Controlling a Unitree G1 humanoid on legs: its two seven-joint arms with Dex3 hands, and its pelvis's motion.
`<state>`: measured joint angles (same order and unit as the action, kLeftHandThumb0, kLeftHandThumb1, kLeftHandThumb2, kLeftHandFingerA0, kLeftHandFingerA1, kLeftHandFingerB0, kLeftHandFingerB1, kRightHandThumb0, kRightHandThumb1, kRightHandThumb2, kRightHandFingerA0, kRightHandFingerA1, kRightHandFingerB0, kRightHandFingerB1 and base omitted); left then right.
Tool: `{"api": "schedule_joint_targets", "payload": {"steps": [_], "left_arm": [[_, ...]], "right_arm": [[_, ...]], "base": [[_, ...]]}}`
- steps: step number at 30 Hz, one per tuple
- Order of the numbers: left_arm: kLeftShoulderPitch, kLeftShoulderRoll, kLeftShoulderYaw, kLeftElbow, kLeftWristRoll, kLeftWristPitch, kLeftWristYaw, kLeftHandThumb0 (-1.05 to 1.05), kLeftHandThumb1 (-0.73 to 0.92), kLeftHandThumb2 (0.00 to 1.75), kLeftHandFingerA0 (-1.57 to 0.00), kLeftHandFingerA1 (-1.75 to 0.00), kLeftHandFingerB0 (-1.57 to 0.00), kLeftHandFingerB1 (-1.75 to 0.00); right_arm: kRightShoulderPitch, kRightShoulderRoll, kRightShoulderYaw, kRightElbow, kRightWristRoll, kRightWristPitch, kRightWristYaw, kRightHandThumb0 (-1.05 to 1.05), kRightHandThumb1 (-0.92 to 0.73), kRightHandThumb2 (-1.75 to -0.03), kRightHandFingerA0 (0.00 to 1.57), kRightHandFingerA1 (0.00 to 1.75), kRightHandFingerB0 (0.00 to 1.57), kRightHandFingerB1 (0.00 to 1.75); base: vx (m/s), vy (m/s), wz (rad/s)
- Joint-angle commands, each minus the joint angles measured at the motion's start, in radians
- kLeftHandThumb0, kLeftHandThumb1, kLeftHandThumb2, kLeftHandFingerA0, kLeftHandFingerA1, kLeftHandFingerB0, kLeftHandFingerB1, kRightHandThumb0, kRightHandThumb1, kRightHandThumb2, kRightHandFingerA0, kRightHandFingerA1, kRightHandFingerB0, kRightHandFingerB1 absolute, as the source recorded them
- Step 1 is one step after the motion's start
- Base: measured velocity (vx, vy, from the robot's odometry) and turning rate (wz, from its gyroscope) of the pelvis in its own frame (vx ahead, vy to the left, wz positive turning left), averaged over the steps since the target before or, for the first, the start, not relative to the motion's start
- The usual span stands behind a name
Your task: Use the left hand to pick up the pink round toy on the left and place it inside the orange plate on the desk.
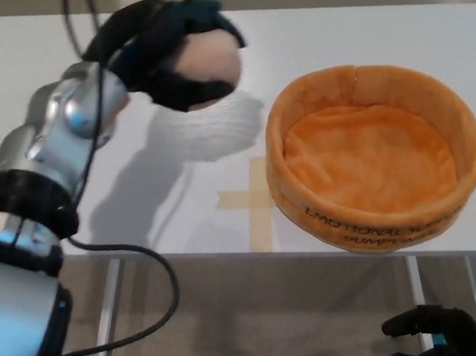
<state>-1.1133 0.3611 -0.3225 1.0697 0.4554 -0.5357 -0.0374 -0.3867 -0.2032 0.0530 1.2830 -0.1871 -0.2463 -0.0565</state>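
My left hand (166, 47) is shut on the pink round toy (208, 65) and holds it in the air above the white desk (350, 29), left of the orange plate. The toy's pale pink side shows between the black fingers (190, 91). The orange plate (374, 155) is a soft round basket with a raised rim, standing on the desk's right half near the front edge; nothing lies in it. My right hand (436, 331) hangs low below the desk's front edge at the bottom right, its fingers slightly apart and holding nothing.
A tan tape cross (252, 200) marks the desk just left of the plate. The hand and toy cast a shadow (205, 131) on the desk. A black cable (125, 261) loops down from my left forearm. The desk's front edge runs along the lower third.
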Motion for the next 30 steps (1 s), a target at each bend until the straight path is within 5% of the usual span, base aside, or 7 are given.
{"api": "schedule_joint_targets", "payload": {"steps": [1,5,23,25,26,27,30], "left_arm": [[-0.058,-0.058,-0.048,-0.022,0.063,0.020,0.042,-0.28,0.78,0.63,-0.78,-1.61,-0.77,-0.97],[-0.080,-0.130,-0.066,-0.031,0.059,0.072,0.023,-0.27,0.74,0.66,-0.81,-1.51,-0.83,-0.70],[-0.104,-0.318,-0.160,0.063,0.129,0.080,0.142,-0.20,0.72,0.61,-0.85,-1.54,-0.84,-0.65],[-0.097,-0.326,-0.154,0.072,0.119,0.081,0.143,-0.23,0.63,0.59,-0.86,-1.29,-0.66,-0.46],[-0.096,-0.328,-0.147,0.080,0.106,0.083,0.116,-0.40,0.48,0.73,-0.68,-0.63,-0.41,-0.46],[-0.107,-0.325,-0.161,0.081,0.115,0.118,0.060,-0.74,0.46,0.86,0.00,-0.15,0.00,-0.16],[-0.122,-0.320,-0.182,0.081,0.128,0.175,-0.032,-0.86,0.51,0.87,0.00,-0.01,0.00,-0.03]], "right_arm": [[0.010,0.014,-0.009,0.001,0.006,0.002,-0.002,-0.13,-0.56,-0.60,0.67,0.89,0.67,0.78],[0.011,0.023,-0.007,0.000,0.003,0.005,-0.009,-0.13,-0.56,-0.59,0.69,0.91,0.69,0.80],[-0.010,0.029,-0.016,0.003,0.003,0.010,-0.008,-0.13,-0.56,-0.60,0.69,0.89,0.67,0.78],[-0.012,0.027,-0.015,0.002,-0.001,0.008,-0.011,-0.13,-0.56,-0.59,0.73,0.93,0.69,0.79],[-0.013,0.025,-0.014,0.002,-0.003,0.006,-0.013,-0.19,-0.43,-0.82,0.76,0.90,0.66,0.79],[-0.013,0.025,-0.016,0.003,-0.001,0.003,-0.010,-0.19,-0.43,-0.83,0.72,0.88,0.66,0.80],[-0.012,0.027,-0.020,0.004,0.004,-0.002,-0.004,-0.13,-0.56,-0.60,0.71,0.92,0.69,0.80]], "base": [[0.00,0.000,0.00],[0.00,0.000,0.00],[0.00,0.000,0.00],[0.00,0.000,0.00],[0.00,0.000,0.00],[0.00,0.000,0.00],[0.00,0.000,0.00]]}}
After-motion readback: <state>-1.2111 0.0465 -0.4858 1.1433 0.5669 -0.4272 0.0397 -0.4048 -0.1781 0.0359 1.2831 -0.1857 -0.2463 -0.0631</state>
